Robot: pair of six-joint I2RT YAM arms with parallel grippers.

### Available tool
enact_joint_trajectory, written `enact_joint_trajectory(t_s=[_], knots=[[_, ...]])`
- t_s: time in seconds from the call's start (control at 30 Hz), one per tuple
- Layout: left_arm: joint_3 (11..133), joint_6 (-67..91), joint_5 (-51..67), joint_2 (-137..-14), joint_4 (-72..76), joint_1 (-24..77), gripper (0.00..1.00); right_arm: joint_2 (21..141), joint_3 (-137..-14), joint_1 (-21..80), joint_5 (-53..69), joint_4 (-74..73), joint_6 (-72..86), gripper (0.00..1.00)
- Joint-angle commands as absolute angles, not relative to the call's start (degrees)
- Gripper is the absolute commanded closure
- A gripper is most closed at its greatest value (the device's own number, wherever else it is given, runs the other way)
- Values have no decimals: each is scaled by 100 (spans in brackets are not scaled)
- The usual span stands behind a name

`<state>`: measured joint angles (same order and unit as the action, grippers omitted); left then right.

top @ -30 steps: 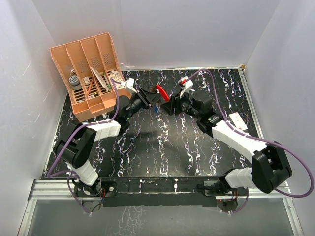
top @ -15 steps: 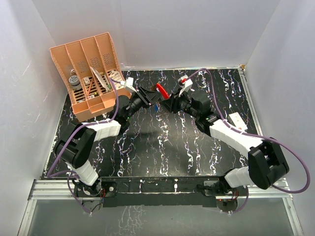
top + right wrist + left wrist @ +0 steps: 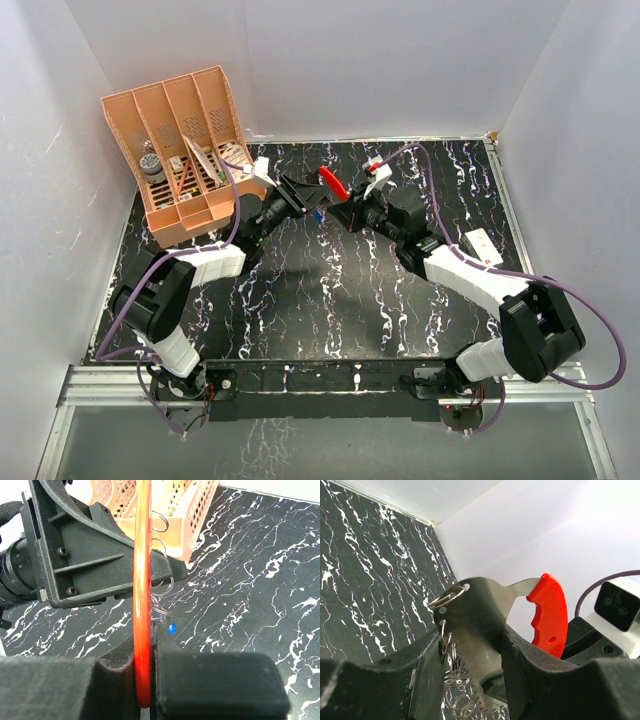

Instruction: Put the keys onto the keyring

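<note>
**Two grippers hold one keyring**

The keyring (image 3: pixel 332 184) is up in the air above the black table (image 3: pixel 330 300), to the right of the orange rack (image 3: pixel 190 212). It has one curved red side and one flat, shiny silver side. The silver side has little holes along its edge. Thin wire rings (image 3: pixel 451 596) go through those holes and curl down in a bunch. Seen from its edge, the red side looks like one thin orange-red line.

The left gripper (image 3: pixel 305 200) reaches out from the rack side. Its two black fingers (image 3: pixel 427 675) are partly closed, with the silver side pinched between them.

The right gripper (image 3: pixel 347 210) comes from the side away from the rack. Its fingers (image 3: pixel 120 680) are pressed tight together on the flat silver side.

The key (image 3: pixel 317 214) is tiny, with a bright blue head. It is also right of the rack, low between the two grippers. In the right wrist view it sits close to the thin wires. I cannot tell if it hangs on one of them.
</note>
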<state>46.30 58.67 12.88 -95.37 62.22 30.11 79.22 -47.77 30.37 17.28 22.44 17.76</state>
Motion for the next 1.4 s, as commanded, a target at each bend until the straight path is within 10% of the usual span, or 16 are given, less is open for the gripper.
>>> enact_joint_trajectory(t_s=[0.0, 0.1, 0.2, 0.4, 1.37], knots=[[4744, 5977, 1379, -9236, 6596, 2996, 94, 7728, -4672, 3015, 1480, 2789, 1828, 100], [4706, 5997, 1401, -9272, 6662, 2995, 92, 7593, -4575, 3015, 1310, 2902, 1860, 100], [4681, 5893, 1326, -9229, 6609, 2985, 42, 7459, -4587, 3014, 1157, 2749, 1835, 100], [4601, 5238, 1006, -8911, 6255, 2954, 2, 7147, -4817, 3014, 948, 1975, 1593, 100], [3450, 2293, 826, -8175, 7029, 3719, 42, 7060, -6875, 2971, 1261, -729, 1214, 100]])
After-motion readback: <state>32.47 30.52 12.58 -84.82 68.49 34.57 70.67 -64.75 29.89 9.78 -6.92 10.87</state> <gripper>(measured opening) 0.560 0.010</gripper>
